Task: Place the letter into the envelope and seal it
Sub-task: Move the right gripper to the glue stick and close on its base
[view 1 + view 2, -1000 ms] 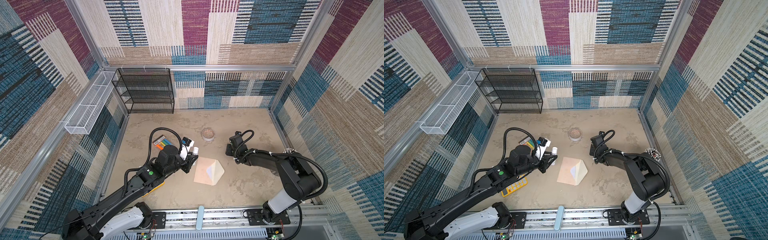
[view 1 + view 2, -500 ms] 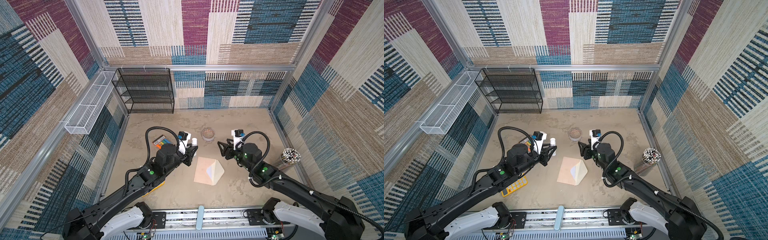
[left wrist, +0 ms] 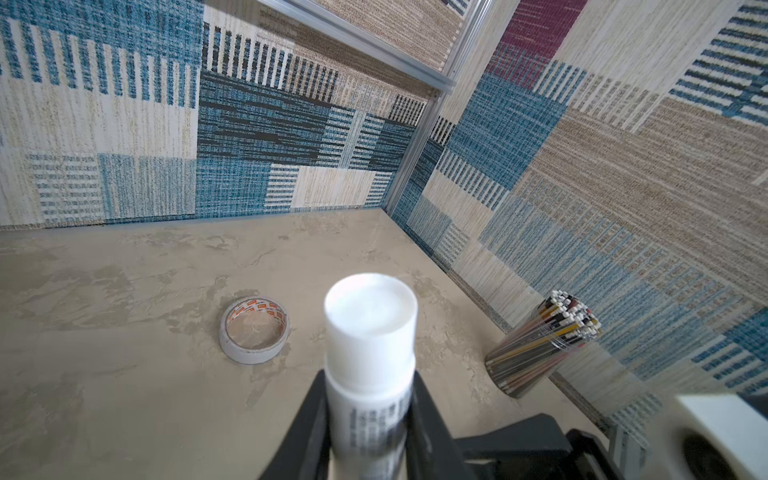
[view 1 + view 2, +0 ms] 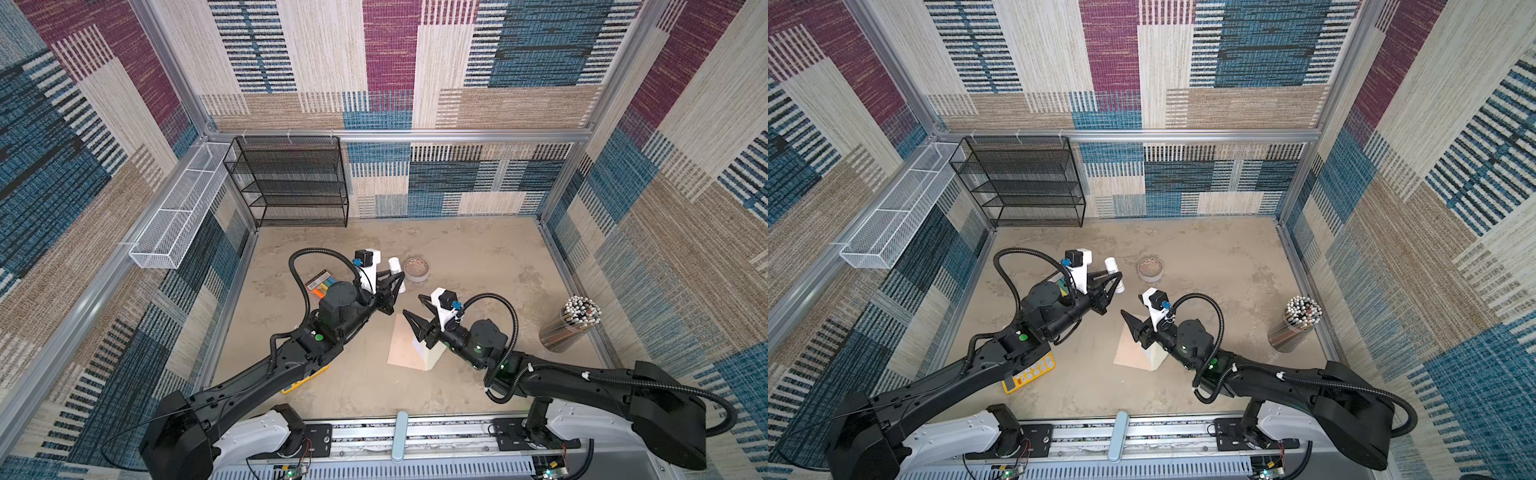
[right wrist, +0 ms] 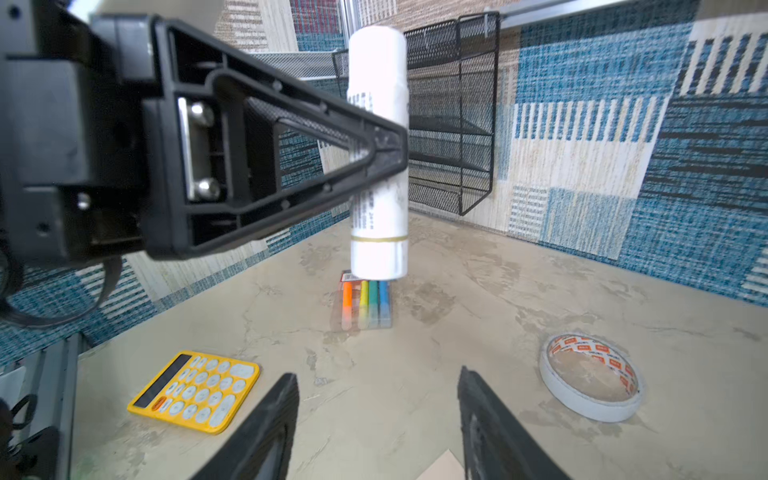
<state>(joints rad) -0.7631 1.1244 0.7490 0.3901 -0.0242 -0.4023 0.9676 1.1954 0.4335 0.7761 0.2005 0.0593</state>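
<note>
The peach envelope (image 4: 405, 351) lies flat on the table near the front middle in both top views, its cream flap (image 4: 433, 360) folded to the right. The letter is out of view. My left gripper (image 4: 396, 279) is shut on a white glue stick (image 3: 370, 328), held upright above the table behind the envelope. My right gripper (image 4: 412, 304) hovers open over the envelope's far edge, pointing at the glue stick (image 5: 378, 83), with nothing between its fingers. A corner of the envelope (image 5: 444, 467) shows just below the right gripper (image 5: 377, 374).
A tape roll (image 4: 417, 268) lies behind the grippers. A marker pack (image 5: 365, 303) and a yellow calculator (image 5: 195, 390) lie to the left. A cup of pencils (image 4: 573, 322) stands at the right wall. A black mesh rack (image 4: 291, 183) and a white wire basket (image 4: 178, 216) are at the back left.
The right arm unfolded and its gripper swung left over the envelope toward the glue stick, jaws widening a little. The left gripper shifted slightly back and right with the glue stick.
</note>
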